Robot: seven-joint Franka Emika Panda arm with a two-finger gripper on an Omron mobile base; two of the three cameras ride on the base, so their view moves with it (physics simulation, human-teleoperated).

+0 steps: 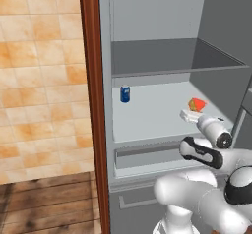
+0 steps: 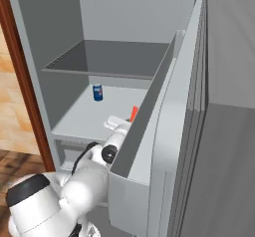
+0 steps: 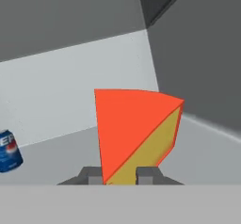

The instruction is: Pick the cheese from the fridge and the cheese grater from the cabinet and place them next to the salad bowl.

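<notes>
- The fingers (image 3: pixel 120 175) are clamping the cheese (image 3: pixel 136 133) at its lower edge, so it can come out.
- The cheese is sitting inside the fridge (image 1: pixel 157 110), over the middle shelf, well apart from the blue can (image 1: pixel 125 94).

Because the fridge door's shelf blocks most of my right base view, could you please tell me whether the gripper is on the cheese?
Observer: Yes. In the hand view the cheese stands between the two fingertips of the gripper, which appear closed on its lower edge.
Operator: Thank you. Which way does the wedge face?
Observer: In the hand view its broad red side faces the camera, with the yellow face angled off to the right of the picture.
Operator: Is the blue can close enough to get knocked?
Observer: Probably not. The left base view shows the can well apart from the cheese, further back and to the left on the same shelf.
</notes>
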